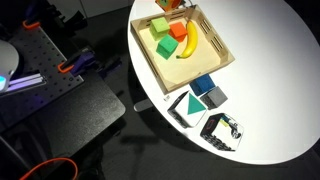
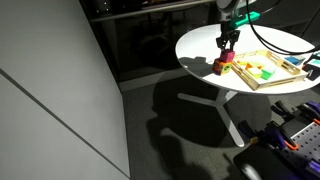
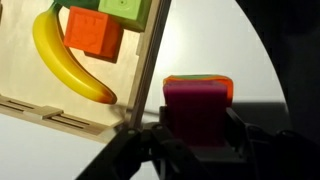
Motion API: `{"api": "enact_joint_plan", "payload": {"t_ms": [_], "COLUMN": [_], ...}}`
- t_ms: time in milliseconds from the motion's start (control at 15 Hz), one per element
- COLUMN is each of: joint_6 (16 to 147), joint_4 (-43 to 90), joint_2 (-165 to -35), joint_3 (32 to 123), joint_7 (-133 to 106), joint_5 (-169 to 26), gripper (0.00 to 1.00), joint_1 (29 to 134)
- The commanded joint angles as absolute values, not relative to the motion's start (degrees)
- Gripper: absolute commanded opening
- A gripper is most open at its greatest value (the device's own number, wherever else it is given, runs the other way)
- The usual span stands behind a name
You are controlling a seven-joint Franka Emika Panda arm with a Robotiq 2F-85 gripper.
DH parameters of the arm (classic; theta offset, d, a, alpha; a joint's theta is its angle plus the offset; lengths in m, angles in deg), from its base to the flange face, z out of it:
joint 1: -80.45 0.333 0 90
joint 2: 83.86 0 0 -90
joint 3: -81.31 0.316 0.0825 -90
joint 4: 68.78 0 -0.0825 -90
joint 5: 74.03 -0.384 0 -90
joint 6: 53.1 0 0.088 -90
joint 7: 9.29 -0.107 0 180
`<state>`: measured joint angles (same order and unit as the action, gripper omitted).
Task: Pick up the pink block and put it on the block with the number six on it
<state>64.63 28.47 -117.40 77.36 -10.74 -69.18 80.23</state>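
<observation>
Here my fingers (image 3: 148, 148) are clamped on the pink block (image 3: 198, 112), one on either side. The block is over the white bench (image 3: 205, 40), just outside the wall of the wooden tray (image 3: 148, 60), where a banana (image 3: 65, 60) lies.

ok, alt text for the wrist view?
The gripper holds the pink block over the white table. To the left, a wooden tray holds a banana, an orange block and a green block.
</observation>
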Motion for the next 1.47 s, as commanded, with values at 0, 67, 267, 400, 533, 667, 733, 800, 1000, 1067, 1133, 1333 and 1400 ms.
{"api": "enact_joint_plan", "payload": {"t_ms": [0, 67, 267, 400, 533, 667, 733, 800, 1000, 1067, 1133, 1333, 1400], "joint_6": [63.72, 63.74, 63.95, 64.51, 65.46, 65.76, 65.49, 65.18, 63.89, 63.14, 61.83, 58.17, 57.03], "joint_4": [26.32, 26.5, 27.55, 28.39, 29.27, 30.07, 30.37, 30.74, 32.56, 33.12, 33.94, 36.63, 37.61], "joint_2": [-118.68, -118.6, -117.47, -116.53, -115.51, -114.25, -113.65, -113.06, -111.01, -110.38, -109.52, -106.72, -105.65], "joint_3": [77.78, 77.79, 77.76, 77.96, 78.38, 78.87, 78.95, 79.09, 79.33, 79.37, 79.38, 79.52, 79.54], "joint_7": [-10.79, -10.73, -10.62, -10.22, -9.42, -8.63, -8.51, -8.26, -7.4, -7.15, -7.19, -7.2, -7.39], "joint_5": [-68.17, -68.21, -68.47, -69.04, -69.99, -71.26, -71.83, -72.45, -73.44, -73.71, -73.77, -73.65, -73.55], "gripper": [0.8, 0.79, 0.95, 1.0, 1.0, 1.0, 1.0, 1.0, 1.0, 1.0, 1.0, 1.0, 1.0], "joint_1": [80.41, 80.41, 80.17, 79.79, 79.2, 78.55, 78.36, 78.16, 77.93, 77.93, 78.05, 78.32, 78.42]}}
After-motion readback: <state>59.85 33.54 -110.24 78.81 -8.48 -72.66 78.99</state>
